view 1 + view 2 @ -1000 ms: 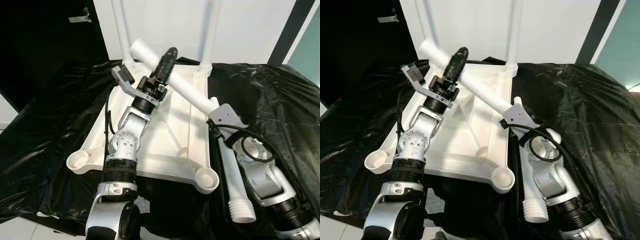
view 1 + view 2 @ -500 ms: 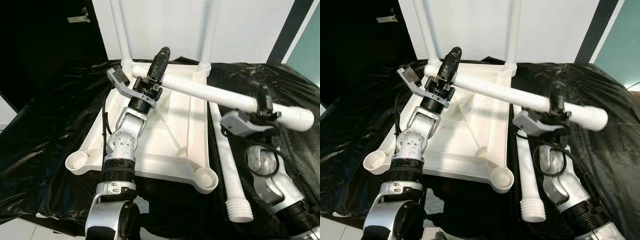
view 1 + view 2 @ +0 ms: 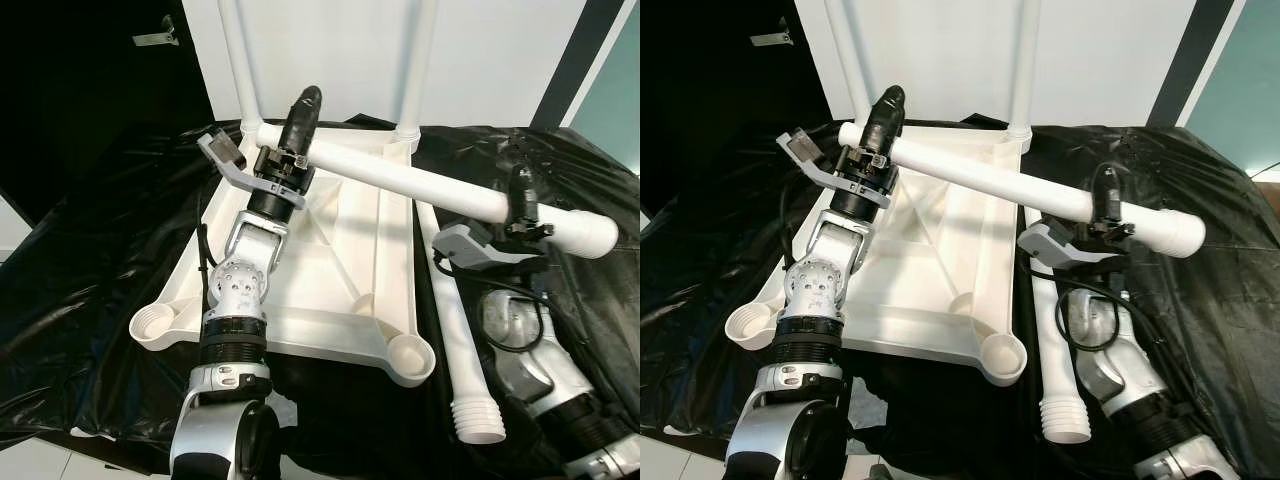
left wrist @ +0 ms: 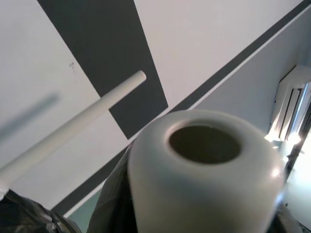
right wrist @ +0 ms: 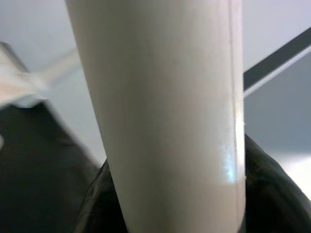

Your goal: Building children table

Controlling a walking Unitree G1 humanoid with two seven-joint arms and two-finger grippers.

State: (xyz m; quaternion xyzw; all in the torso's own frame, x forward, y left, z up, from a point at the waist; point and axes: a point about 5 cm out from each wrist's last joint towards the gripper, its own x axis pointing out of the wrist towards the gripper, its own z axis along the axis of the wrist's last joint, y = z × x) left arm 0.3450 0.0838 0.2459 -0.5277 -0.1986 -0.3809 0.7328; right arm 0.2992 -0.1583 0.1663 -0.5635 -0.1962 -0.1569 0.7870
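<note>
A white wall [image 3: 330,50] crossed by a dark vertical stripe stands behind the work area, and crumpled black plastic sheeting [image 3: 110,250] covers the surface below it.

On the sheeting lies the white children's tabletop [image 3: 345,270], upside down, with round leg sockets at its corners. The two far sockets each hold an upright white leg: the left upright leg [image 3: 238,60] and the right upright leg [image 3: 418,65] rise against the wall. The two near sockets, the near-left socket [image 3: 155,324] and the near-right socket [image 3: 413,355], hold nothing.

A long white table leg [image 3: 430,188] is held in the air above the far part of the tabletop, slanting from the far-left corner down toward the right over the sheeting. The left gripper [image 3: 300,118] has its fingers clamped on the leg's left end, pointing up toward the wall; in the left wrist view the leg's hollow end [image 4: 204,145] sits close before the camera. The right gripper [image 3: 522,195] has its fingers closed around the same leg near its right end, and the right wrist view shows the smooth white tube [image 5: 160,111] passing close before the lens.

Another loose leg [image 3: 458,340] lies on the sheeting just beside the tabletop's right edge, its ribbed threaded end [image 3: 478,422] toward the robot.
</note>
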